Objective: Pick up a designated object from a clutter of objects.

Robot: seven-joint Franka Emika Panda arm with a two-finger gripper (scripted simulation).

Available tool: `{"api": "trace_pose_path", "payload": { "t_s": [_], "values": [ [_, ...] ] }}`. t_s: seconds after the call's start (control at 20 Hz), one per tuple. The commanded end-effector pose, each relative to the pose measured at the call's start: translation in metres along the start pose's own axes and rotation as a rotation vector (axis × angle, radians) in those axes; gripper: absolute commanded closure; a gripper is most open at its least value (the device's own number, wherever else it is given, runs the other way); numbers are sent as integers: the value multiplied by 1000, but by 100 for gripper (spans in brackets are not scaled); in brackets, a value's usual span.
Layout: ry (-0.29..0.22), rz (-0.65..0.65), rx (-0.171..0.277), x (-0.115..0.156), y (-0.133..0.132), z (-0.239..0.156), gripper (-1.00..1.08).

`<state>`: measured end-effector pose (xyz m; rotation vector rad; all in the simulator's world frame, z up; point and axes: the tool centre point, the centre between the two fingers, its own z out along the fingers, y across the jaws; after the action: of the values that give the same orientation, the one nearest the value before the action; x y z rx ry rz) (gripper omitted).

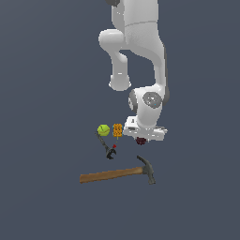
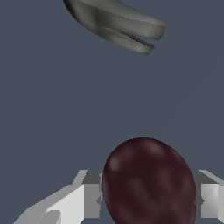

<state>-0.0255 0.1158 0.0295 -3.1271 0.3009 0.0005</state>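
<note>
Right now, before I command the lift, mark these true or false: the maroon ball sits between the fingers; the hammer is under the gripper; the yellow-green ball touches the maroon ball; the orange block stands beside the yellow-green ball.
1. The maroon ball sits between the gripper fingers: true; whether they press it is unclear.
2. The hammer is under the gripper: false; it lies apart, nearer the camera.
3. The yellow-green ball touches the maroon ball: false; the orange block stands between them.
4. The orange block stands beside the yellow-green ball: true.
</note>
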Motion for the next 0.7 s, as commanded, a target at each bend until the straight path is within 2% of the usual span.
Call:
{"api": "trace_pose_path", "payload": {
  "t_s": [0.0,0.3,0.65],
  "values": [
    [1,0,0,0,2,-2,108],
    [1,0,0,-3,17,-18,108],
    [1,0,0,-9,49,-53,108]
  ]
}}
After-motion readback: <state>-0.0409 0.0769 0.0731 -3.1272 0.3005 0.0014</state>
